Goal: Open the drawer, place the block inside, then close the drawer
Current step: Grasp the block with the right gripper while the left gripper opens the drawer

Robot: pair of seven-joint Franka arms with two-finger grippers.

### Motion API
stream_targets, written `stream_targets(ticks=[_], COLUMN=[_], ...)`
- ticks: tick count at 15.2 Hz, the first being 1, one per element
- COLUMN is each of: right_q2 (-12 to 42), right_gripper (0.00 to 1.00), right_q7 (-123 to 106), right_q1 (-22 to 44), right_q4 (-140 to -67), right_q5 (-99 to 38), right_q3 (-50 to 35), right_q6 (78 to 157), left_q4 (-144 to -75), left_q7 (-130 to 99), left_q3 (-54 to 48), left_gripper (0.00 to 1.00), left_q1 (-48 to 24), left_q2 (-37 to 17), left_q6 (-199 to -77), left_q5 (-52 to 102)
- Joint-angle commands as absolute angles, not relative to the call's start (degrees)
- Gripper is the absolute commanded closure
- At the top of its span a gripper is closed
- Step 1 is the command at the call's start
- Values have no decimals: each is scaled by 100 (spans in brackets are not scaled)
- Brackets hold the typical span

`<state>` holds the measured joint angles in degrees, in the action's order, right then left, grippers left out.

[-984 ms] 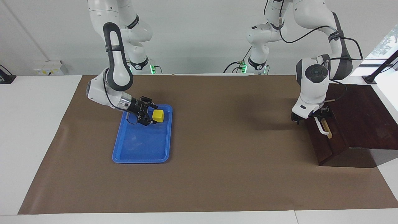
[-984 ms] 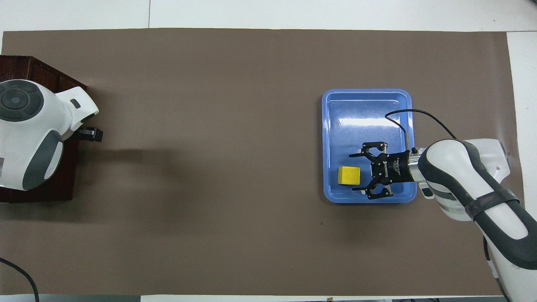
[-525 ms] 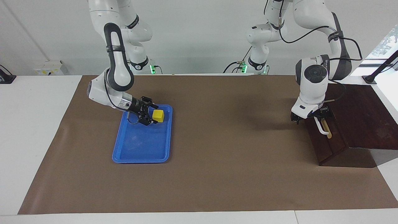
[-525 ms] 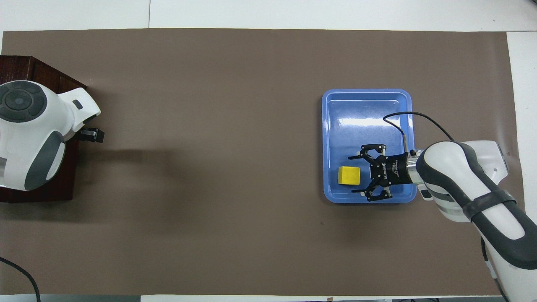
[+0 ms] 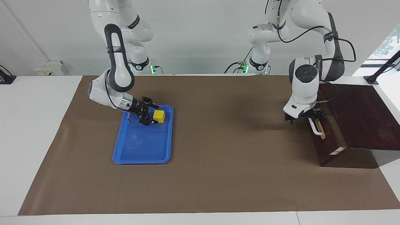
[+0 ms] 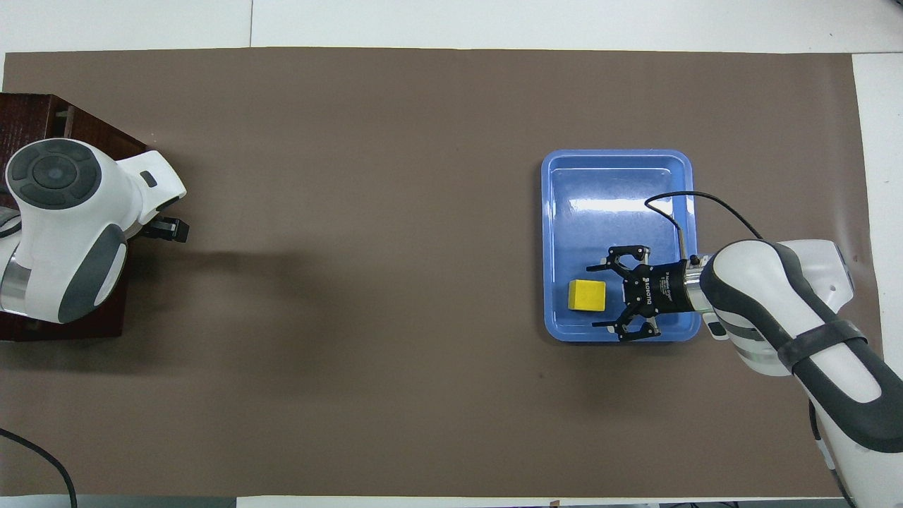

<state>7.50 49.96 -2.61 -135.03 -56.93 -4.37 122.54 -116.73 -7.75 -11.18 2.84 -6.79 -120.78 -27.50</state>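
Small bright yellow cube block (image 5: 158, 116): lying in the blue plastic tray (image 5: 142, 149), at its end nearer the robots. Right gripper (image 5: 151, 115): fingers spread wide, low over the tray just beside the block, holding nothing. Dark brown wooden drawer (image 5: 326, 137): pulled partly out, toward the left arm's end of the desk. Left gripper (image 5: 302, 118): at the white bar handle (image 5: 315, 128), fingers wide open.

A glossy blue plastic tray (image 5: 142, 150) with light glare is seen on a matt brown paper-like cover (image 5: 218, 175). The drawer (image 5: 328, 147) is shown in dark, smooth wood, and the block (image 5: 159, 116) looks matt yellow.
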Motion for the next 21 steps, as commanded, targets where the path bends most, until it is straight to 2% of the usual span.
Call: stream_targets(ticks=[1, 4, 5, 6, 7, 9, 11, 12, 17, 21], right_q2=[729, 729, 729, 729, 729, 738, 738, 738, 668, 615], right_gripper=[0, 0, 3, 11, 21, 52, 95, 100, 100, 100], right_q7=[4746, 4737, 4737, 4737, 4746, 4746, 4737, 4729, 4895, 6122], right_q1=[-316, -325, -334, -325, -334, -334, -343, -343, -316, -255], right_q4=[-13579, -13570, -13579, -13570, -13570, -13570, -13527, -13483, -13036, -11974], right_q5=[-5854, -5854, -5854, -5854, -5854, -5854, -5854, -5854, -5827, -5144], right_q3=[-457, -457, -457, -457, -457, -457, -457, -457, -457, -466], right_q6=[12357, 12357, 12357, 12357, 12357, 12357, 12349, 12340, 12086, 11331], left_q4=[-11874, -11874, -11874, -11874, -11865, -11865, -11865, -11865, -11865, -11865], left_q7=[-1045, -1134, -1142, -1160, -1160, -1151, -1151, -1151, -1160, -1151], left_q3=[-1107, -1116, -1116, -1116, -1116, -1116, -1116, -1116, -1116, -1116], left_gripper=[0, 0, 0, 0, 0, 0, 0, 0, 0, 0], left_q1=[9, -166, -184, -219, -272, -307, -474, -492, -624, -642], left_q2=[-536, -527, -519, -519, -519, -519, -519, -519, -492, -492], left_q6=[-11962, -11865, -11857, -11848, -11856, -11856, -11856, -11848, -11804, -11786], left_q5=[-2751, -2716, -2698, -2620, -2489, -2417, -2400, -2330, -2215, -2206])
